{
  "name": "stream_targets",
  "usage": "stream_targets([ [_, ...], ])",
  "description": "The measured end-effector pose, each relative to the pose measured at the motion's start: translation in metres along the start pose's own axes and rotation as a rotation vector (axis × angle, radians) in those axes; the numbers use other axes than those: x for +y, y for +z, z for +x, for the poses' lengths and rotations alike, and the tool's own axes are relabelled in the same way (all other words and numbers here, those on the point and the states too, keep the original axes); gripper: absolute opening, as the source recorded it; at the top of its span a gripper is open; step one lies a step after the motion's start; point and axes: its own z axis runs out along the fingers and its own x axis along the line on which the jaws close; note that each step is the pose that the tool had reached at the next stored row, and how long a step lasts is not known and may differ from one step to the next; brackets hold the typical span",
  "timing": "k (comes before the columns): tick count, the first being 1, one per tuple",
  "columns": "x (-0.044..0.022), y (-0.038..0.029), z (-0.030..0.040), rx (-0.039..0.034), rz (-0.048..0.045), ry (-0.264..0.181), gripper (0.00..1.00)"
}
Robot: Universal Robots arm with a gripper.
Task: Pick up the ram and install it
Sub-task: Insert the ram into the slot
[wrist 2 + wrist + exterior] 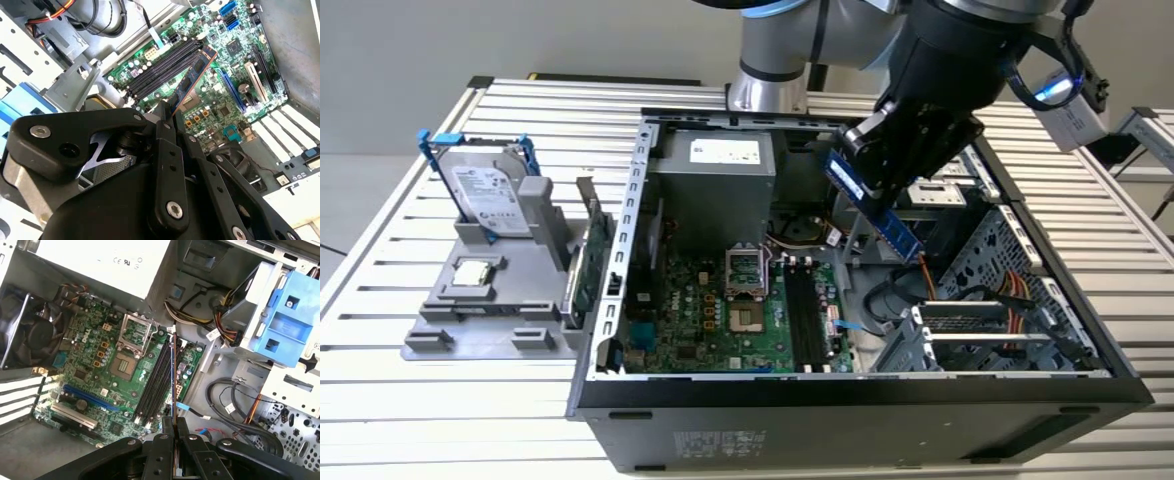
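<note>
My hand (870, 172) is closed on the ram (890, 222), pinching the stick near its middle. In the exterior view the ram hangs tilted over the open computer case (854, 425), its lower end pointing down into the interior and touching nothing.

The motherboard (714, 325) lies flat in the case. Its black memory slots (803, 315) sit below the ram and toward the exterior view's left of it. The ram is not seated in any slot.

In the second wrist view my fingers (165, 135) close on the ram (192, 80), which reaches out over the slots (162, 70), chips visible. In the first wrist view the ram (173, 370) shows edge-on as a thin line running roughly along the slots (154, 385), coming out of my hand (174, 429).

Outside the case, on the slatted worktop (454, 420), a grey fixture (487, 310) holds a hard drive (494, 195) upright, and a green expansion card (594, 268) stands on edge just beside the case wall.
</note>
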Motion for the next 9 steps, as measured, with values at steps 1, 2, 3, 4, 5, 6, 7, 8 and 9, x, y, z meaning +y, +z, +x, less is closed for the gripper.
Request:
stream_targets([
  [1, -0.0003, 0.0000, 0.0001, -0.0001, -0.0004, 0.006, 0.00],
  [2, -0.0006, 0.0000, 0.0002, -0.0002, -0.0007, 0.010, 0.00],
  [3, -0.0010, 0.0000, 0.0002, -0.0003, -0.0011, 0.016, 0.00],
  [4, -0.0013, 0.0000, 0.0004, -0.0004, -0.0015, 0.021, 0.00],
  [5, -0.0015, 0.0000, 0.0004, -0.0005, -0.0018, 0.026, 0.00],
  [6, -0.0018, 0.0000, 0.0005, -0.0006, -0.0022, 0.031, 0.00],
  [7, -0.0021, 0.0000, 0.0006, -0.0007, -0.0027, 0.036, 0.00],
  [8, -0.0024, 0.0000, 0.0007, -0.0008, -0.0030, 0.041, 0.00],
  [9, -0.0027, 0.0001, 0.0008, -0.0009, -0.0033, 0.046, 0.00],
])
